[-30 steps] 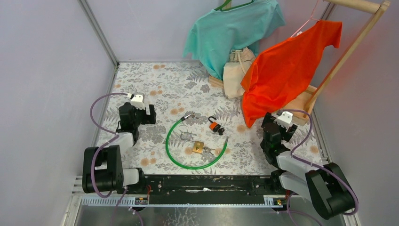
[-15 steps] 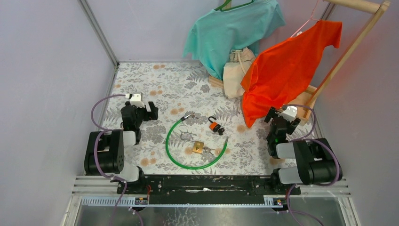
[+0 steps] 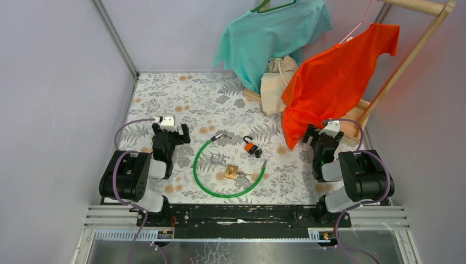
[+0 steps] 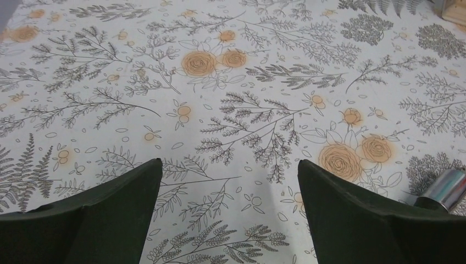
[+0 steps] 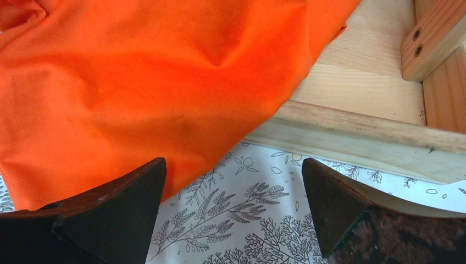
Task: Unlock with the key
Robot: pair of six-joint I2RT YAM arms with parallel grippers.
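While the brass padlock (image 3: 231, 171) lies on the counter (image 3: 187, 93) inside the green cable (image 3: 199, 176) loop, key (image 3: 245, 176) just beside it, the left claw (image 3: 171, 132) hangs wide open, empty; right claw (image 3: 322, 136) gapes empty by the orange shirt (image 3: 335, 71).

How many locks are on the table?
2. A brass padlock lies inside the curve of the green cable; a small orange padlock sits farther back. Clothes might hide more.
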